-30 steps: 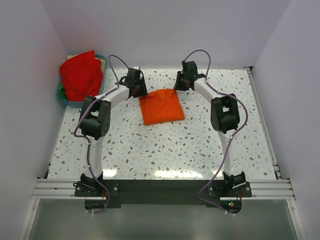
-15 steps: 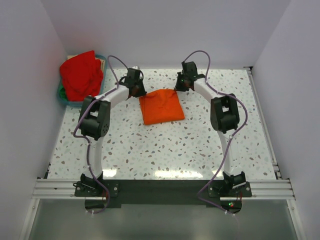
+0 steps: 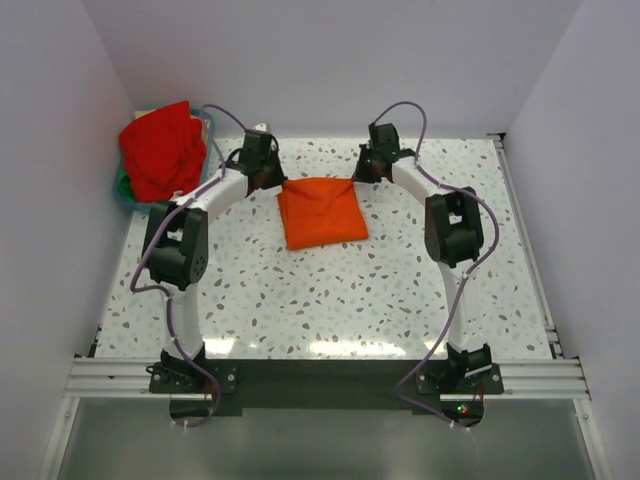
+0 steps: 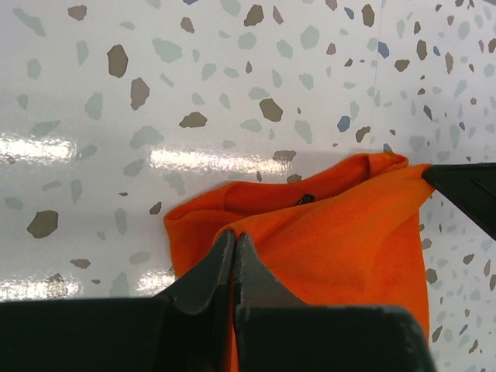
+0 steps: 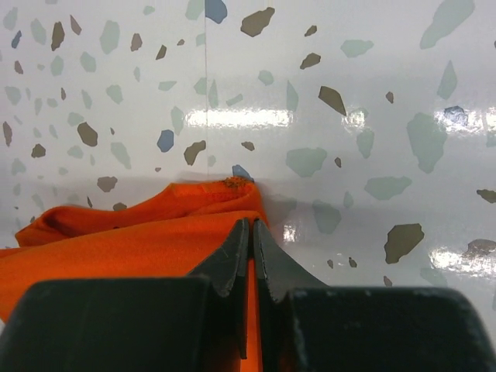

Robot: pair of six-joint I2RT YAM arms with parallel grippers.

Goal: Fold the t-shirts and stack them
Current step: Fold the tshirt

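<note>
An orange t-shirt point(image 3: 322, 211), folded to a rough square, lies on the speckled table at the back middle. My left gripper point(image 3: 277, 183) is shut on its far left corner, and orange cloth point(image 4: 341, 232) is pinched between the closed jaws point(image 4: 233, 239). My right gripper point(image 3: 357, 178) is shut on the far right corner, the fabric point(image 5: 147, 236) caught between its jaws point(image 5: 252, 226). The far edge between the two grippers is lifted and stretched. In the basket point(image 3: 124, 196) at the back left lies a heap of red t-shirts point(image 3: 160, 148).
White walls close in the table on the left, back and right. The basket stands in the back left corner, close to the left arm's elbow point(image 3: 178, 243). Bare speckled tabletop point(image 3: 330, 300) stretches in front of the orange shirt.
Both grippers closed on the orange shirt's far corners. The left one then rose, pulling the far edge straight and raising it. The left arm's elbow swung left.
</note>
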